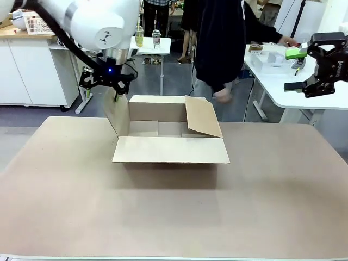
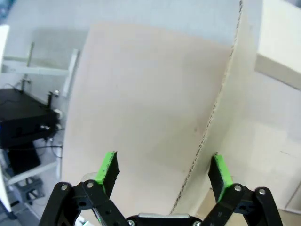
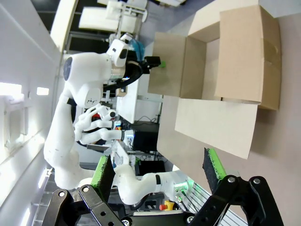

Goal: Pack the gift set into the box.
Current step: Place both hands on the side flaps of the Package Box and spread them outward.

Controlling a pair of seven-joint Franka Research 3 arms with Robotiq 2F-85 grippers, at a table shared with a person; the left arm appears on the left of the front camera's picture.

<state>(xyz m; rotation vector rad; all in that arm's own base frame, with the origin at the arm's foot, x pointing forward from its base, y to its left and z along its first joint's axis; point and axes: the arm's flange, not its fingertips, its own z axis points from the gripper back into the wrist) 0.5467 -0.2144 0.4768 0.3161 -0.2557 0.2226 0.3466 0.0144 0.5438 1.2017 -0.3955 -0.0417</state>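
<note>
While the box (image 1: 169, 149) sits in the middle of the counter (image 1: 272, 206) with its flaps spread, the left hand (image 1: 115, 97) hovers just above the box's upright left flap (image 1: 117, 118). Its fingers are apart, and the flap's edge stands between the green pads (image 2: 107, 168) unpinched. Well to the right of the box, the right hand (image 1: 294, 69) hangs raised, also spread wide and holding nothing.

One box (image 1: 169, 142) stands on one table (image 1: 283, 190), and the box has four top flaps. There are two grippers, the left gripper (image 2: 162, 164) and the right gripper (image 1: 293, 69), and each one has two fingers with one green pad on each finger. Several people stand behind the table.
</note>
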